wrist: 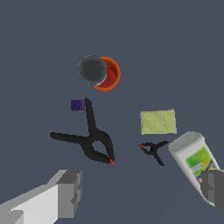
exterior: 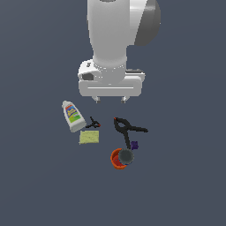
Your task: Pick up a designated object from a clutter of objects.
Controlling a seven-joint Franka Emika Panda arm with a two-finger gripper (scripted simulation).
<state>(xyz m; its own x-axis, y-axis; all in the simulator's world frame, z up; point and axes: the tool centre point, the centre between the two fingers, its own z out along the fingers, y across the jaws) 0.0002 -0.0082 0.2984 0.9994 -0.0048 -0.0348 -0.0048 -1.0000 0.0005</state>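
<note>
My hand [exterior: 110, 100] hangs open and empty above the clutter. The short round grey-topped tin [exterior: 126, 156] touches the orange-red cup [exterior: 117, 160]. A tiny purple block [exterior: 134, 145] sits just beside the tin.

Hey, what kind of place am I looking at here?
Likely a simulated robot test scene, not a real room: a flat, featureless grey surface, a smoothly rendered white arm with its gripper, and a small clutter of unrelated items such as a white bottle and a tin.

Plain dark grey-blue floor [exterior: 185, 185] under everything; no markings visible.
</note>
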